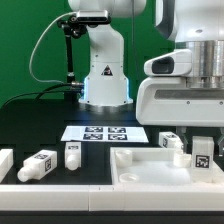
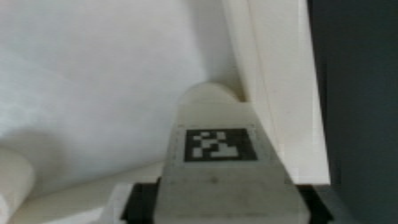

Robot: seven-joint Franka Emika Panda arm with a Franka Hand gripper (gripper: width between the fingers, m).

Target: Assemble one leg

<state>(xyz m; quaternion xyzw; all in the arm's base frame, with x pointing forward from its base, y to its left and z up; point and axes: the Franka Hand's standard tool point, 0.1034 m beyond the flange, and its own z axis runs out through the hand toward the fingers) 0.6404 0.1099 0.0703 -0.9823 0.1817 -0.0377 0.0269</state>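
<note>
My gripper (image 1: 201, 140) is at the exterior view's right, shut on a leg (image 1: 202, 156), a stubby white post with a square tag. It holds the leg upright over the right end of the large white tray-shaped panel (image 1: 140, 170). In the wrist view the leg (image 2: 217, 140) sits between my dark fingers (image 2: 144, 204), its far end in the panel's inner corner by the raised rim (image 2: 270, 90). My gripper (image 2: 222, 208) grips its sides. Whether the leg touches the panel floor I cannot tell. Three more legs lie loose: two on the left (image 1: 41, 165) (image 1: 72, 155), one behind the panel (image 1: 170, 142).
The marker board (image 1: 103, 132) lies flat on the black table in front of the arm's base (image 1: 105, 85). A white block (image 1: 5, 162) stands at the exterior view's far left edge. A green wall is behind.
</note>
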